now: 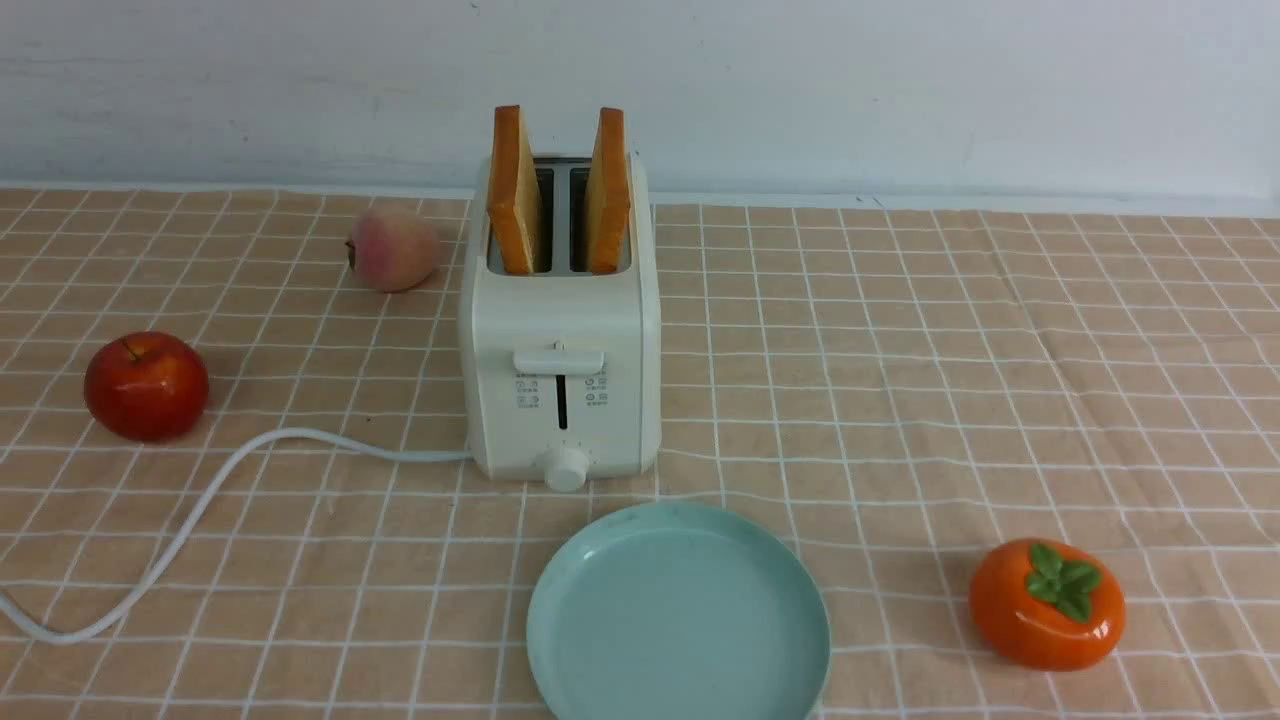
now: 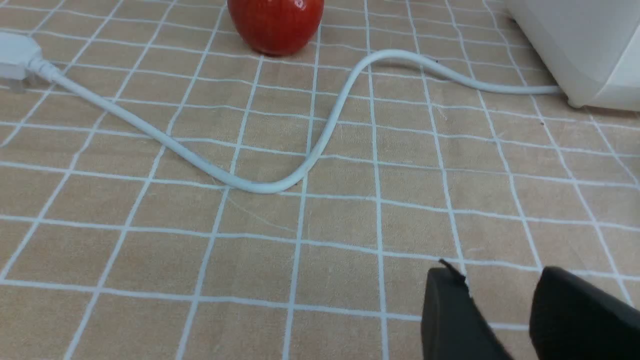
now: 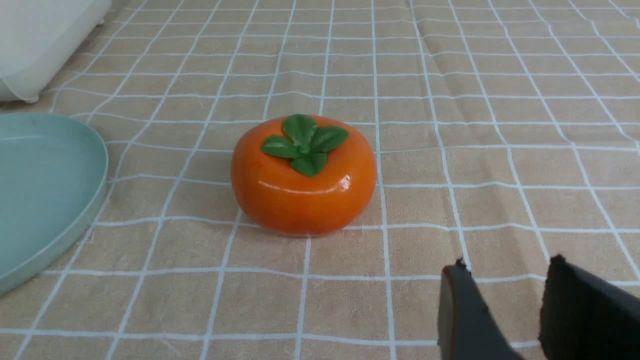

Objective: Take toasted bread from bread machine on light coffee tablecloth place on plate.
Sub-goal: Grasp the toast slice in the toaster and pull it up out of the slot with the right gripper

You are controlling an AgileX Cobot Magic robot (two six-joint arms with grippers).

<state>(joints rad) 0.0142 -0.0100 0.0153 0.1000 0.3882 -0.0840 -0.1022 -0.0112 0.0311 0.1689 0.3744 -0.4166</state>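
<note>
- Toasted bread point(image 1: 515, 190) stands upright in both slots of bread machine point(image 1: 560, 330), tops poking out; I reckon easy to pinch from above.
- Plate point(image 1: 678, 620) bare, just in front of machine: short carry.
- Left gripper point(image 2: 500, 280) & right gripper point(image 3: 507, 267): jaws part-open, holding nothing, low over light coffee tablecloth point(image 1: 900, 380).
- Cord point(image 1: 200, 510) and apple point(image 1: 146, 385) on L, persimmon point(image 1: 1046, 603) on R; room above the slots is open.

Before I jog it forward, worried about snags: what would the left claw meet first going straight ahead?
Likely the white cord, crossing the tablecloth ahead of the left claw; the bread machine stands just beyond. The cord's height is unclear.
</note>
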